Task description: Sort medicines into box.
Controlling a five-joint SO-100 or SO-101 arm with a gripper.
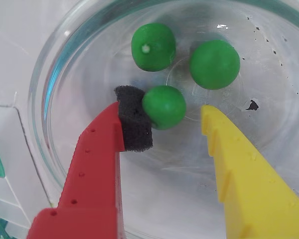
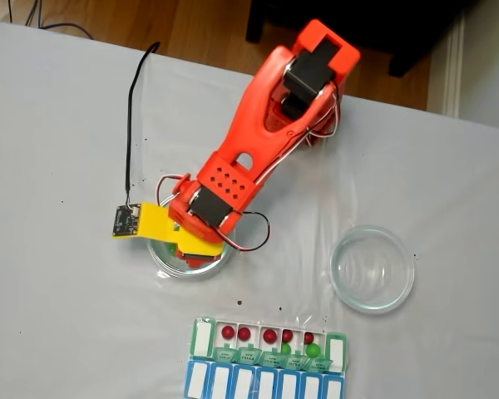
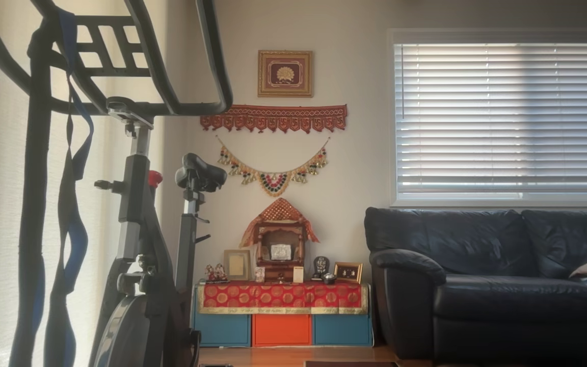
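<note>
Wrist view: the gripper (image 1: 174, 117) hangs open inside a glass dish (image 1: 50, 99), red finger (image 1: 97, 164) at left, yellow finger (image 1: 239, 169) at right. Three green pills lie on the dish floor. The nearest pill (image 1: 164, 106) sits between the fingers, touching the dark foam pad (image 1: 133, 124) on the red tip, with a clear gap to the yellow tip. The other two pills (image 1: 153, 47) (image 1: 215, 64) lie just beyond the fingertips, apart from the nearest one. A round pill has no long axis, so closing should only need the red finger to push it across the gap. The dish wall curves near the red finger; room is freer to the right. Fixed view: the box (image 2: 266, 359) lies below the dish, with red pills (image 2: 228, 332) in its compartments and a second dish (image 2: 373, 268) to the right.
</note>
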